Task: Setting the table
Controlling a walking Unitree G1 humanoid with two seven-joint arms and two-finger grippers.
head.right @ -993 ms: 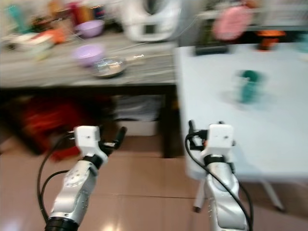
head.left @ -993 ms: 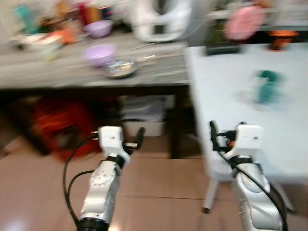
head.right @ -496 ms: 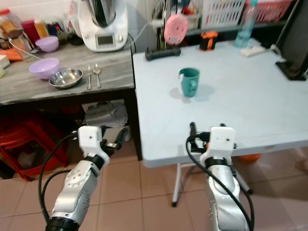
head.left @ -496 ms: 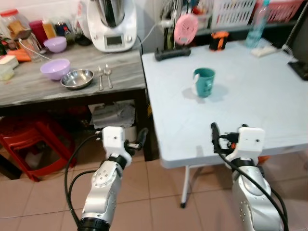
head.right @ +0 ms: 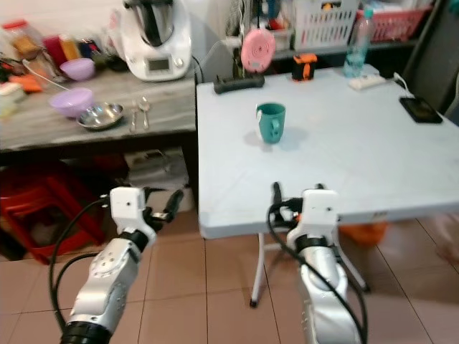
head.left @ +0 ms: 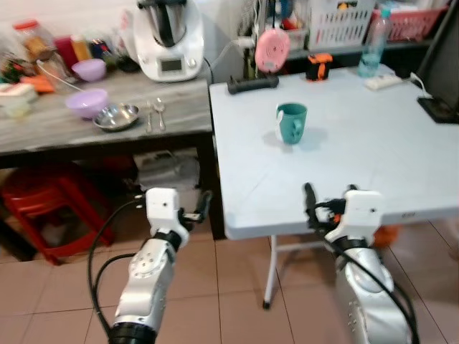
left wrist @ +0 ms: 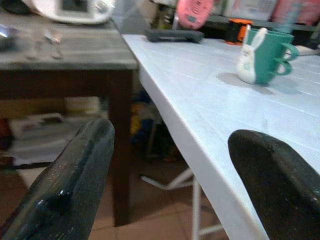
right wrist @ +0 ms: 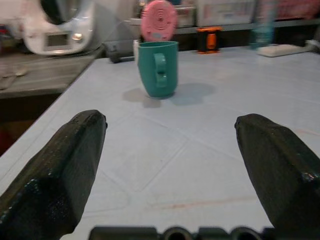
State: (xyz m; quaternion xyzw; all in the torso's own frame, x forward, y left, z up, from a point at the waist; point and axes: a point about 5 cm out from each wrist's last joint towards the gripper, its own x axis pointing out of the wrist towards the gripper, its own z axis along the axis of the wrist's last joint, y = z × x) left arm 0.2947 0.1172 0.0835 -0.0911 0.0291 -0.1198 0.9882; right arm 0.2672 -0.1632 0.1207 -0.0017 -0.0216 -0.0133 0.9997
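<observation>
A teal mug (head.left: 291, 122) stands upright near the middle of the white folding table (head.left: 358, 165). On the grey wooden counter (head.left: 43, 132) to its left lie a purple bowl (head.left: 87, 102), a steel bowl (head.left: 116, 116) and a fork and spoon (head.left: 154, 113). My left gripper (head.left: 195, 212) is held open in front of the counter, above table height, off the table's left corner. My right gripper (head.left: 328, 203) is open at the table's near edge and faces the mug (right wrist: 159, 68), which stands well beyond its fingertips. Both grippers are empty.
A white food processor (head.left: 166, 39) and jars stand at the back of the counter. Red stools (head.left: 43, 208) sit under it. A pink fan (head.left: 273, 49), a black power strip (head.left: 252, 84), a water bottle (head.left: 369, 44) and a black phone (head.left: 437, 109) occupy the table's far side.
The whole picture has shifted from the counter toward the table and the blur has cleared, so the camera moved. Both arms hold the same pose, and the mug and bowls stay put.
</observation>
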